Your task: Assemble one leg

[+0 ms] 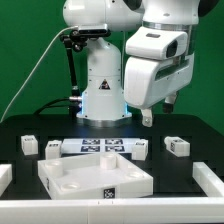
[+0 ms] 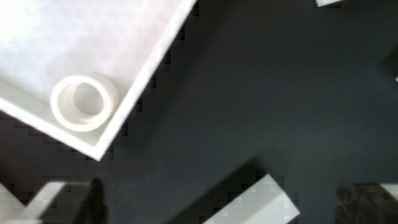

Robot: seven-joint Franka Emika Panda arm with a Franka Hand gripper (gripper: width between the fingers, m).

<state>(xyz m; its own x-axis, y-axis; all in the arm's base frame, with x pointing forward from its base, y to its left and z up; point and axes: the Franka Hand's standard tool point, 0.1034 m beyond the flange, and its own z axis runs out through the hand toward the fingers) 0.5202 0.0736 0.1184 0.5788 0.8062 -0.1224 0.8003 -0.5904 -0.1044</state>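
The leg (image 1: 141, 148) is lying on the black bench (image 1: 200, 135), just beside the marker board (image 1: 103, 147) (three similar blocks (image 1: 176, 145) are sitting nearby). The jaws are hanging over the bench, apart and empty, near the white tray part (image 1: 60, 175).

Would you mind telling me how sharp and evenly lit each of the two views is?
Exterior view: evenly lit and fairly sharp, the large white square part bright against the black table, with no strong glare. Wrist view: soft throughout, the round socket blurred at its rim, and the fingertips of the open gripper, close to the lens, out of focus.
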